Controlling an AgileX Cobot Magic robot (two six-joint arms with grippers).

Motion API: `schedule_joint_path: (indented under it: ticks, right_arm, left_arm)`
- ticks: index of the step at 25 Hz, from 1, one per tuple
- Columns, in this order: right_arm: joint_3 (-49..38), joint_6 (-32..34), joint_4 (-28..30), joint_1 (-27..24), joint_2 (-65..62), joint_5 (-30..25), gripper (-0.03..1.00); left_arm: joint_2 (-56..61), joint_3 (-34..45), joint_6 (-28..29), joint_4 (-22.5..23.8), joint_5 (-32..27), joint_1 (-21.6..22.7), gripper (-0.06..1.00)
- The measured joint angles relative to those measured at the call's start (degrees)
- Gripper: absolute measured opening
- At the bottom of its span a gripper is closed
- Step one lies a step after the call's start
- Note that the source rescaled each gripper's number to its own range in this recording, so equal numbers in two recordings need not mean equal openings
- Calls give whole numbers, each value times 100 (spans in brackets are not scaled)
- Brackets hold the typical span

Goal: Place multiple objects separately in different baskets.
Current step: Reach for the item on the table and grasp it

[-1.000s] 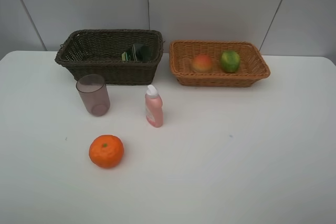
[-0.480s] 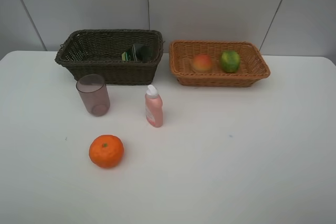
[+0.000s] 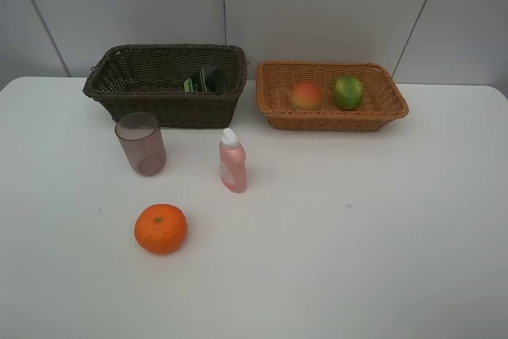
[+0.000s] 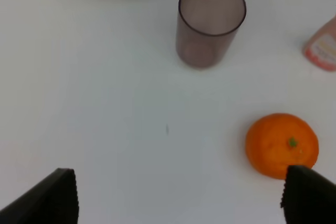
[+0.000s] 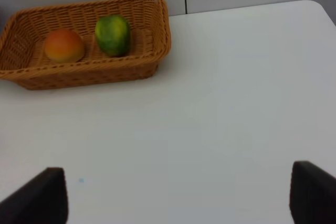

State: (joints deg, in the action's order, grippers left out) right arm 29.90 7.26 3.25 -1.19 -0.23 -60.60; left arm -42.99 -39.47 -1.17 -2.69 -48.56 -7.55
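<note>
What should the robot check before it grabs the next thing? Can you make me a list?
1. Left hand open and empty: ok.
2. Right hand open and empty: ok.
3. Tangerine sits alone on the table, nothing touching it: ok.
4. Cup and pink bottle stand upright: ok.
5. Light basket has room beside the peach and lime: ok.
6. Everything in baskets: not ok; tangerine, cup and pink bottle are out on the table.
</note>
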Motion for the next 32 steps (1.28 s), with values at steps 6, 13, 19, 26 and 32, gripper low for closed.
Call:
schedule_joint_path:
  ticks: [6, 13, 19, 26, 32]
  right_arm:
    - [0, 0, 0, 0, 0, 0, 85]
    - [0, 0, 0, 0, 0, 0, 85]
    - [0, 0, 0, 0, 0, 0, 85]
    - [0, 0, 0, 0, 0, 0, 85]
    - [0, 0, 0, 0, 0, 0, 85]
  left_arm:
    - [-1833, -857, -435, -101, 75, -562, 100]
    - [-3450, -1774, -633, 232, 110, -1327, 100]
    - [-4681, -2667, -1049, 411, -195, -1665, 100]
    - [-5470, -2936, -1777, 434, -556, -1665, 100]
    - [-5883, -2936, -2039, 560, -212, -1665, 100]
